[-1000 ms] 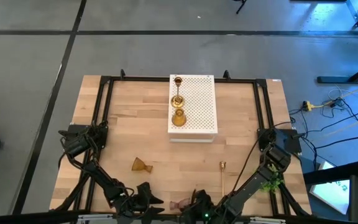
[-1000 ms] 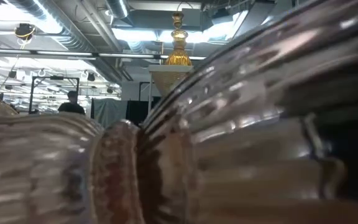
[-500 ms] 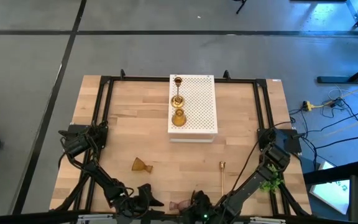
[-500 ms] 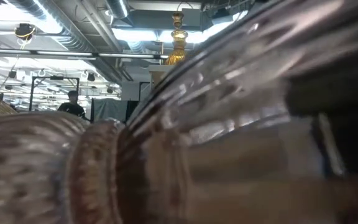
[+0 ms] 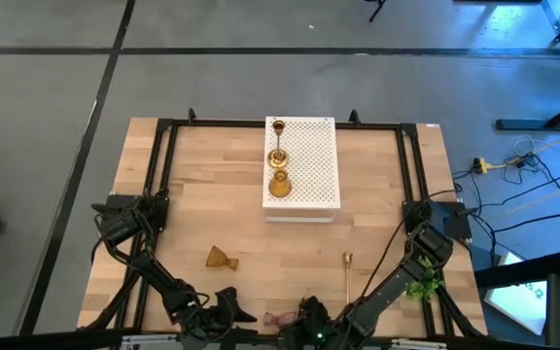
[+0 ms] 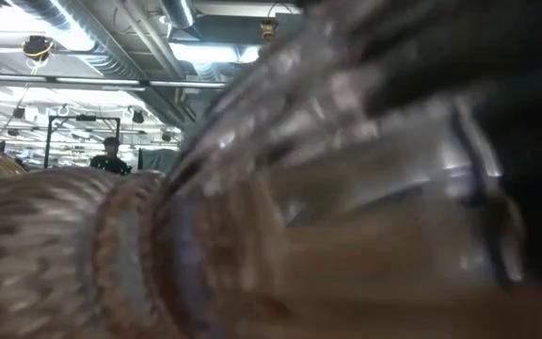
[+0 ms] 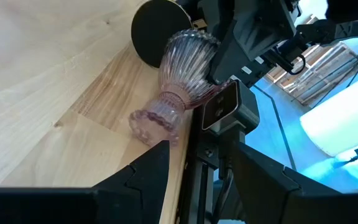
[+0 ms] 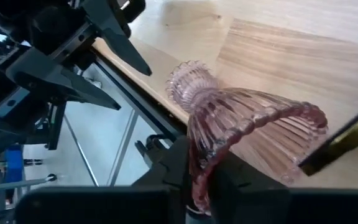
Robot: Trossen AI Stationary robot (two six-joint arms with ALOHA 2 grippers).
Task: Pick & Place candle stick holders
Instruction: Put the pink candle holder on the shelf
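The right claw (image 8: 199, 167) reaches low along the near edge of the worktop (image 5: 202, 194), its arm running down from the base at the right side and folded almost flat toward the middle of that edge. Its fingers pinch the rim of the pinkish-purple glass holder (image 8: 241, 134); in the right wrist view one dark finger sits inside the ribbed cup and the other outside it. The holder lies on its side, cup toward the right claw and its small scalloped foot pointing toward the left arm, right at the wooden edge. In the low view the ribbed glass fills nearly the whole picture.

The left claw (image 7: 185, 171) hovers just beside the holder's foot, fingers spread and touching nothing. Its arm stretches from the left base down to the same near edge, so the two claws face each other with the glass between them.

An amber glass holder (image 5: 222, 259) lies tipped over on the bare wood, left of centre. A slim brass candlestick (image 5: 347, 275) lies flat toward the right. On the white perforated box (image 5: 311, 167) at the far middle stand two more holders in a row along its left side: a tall brass one (image 5: 277, 156) and an amber one (image 5: 278, 183). A small green plant (image 5: 421, 289) shows by the right arm.
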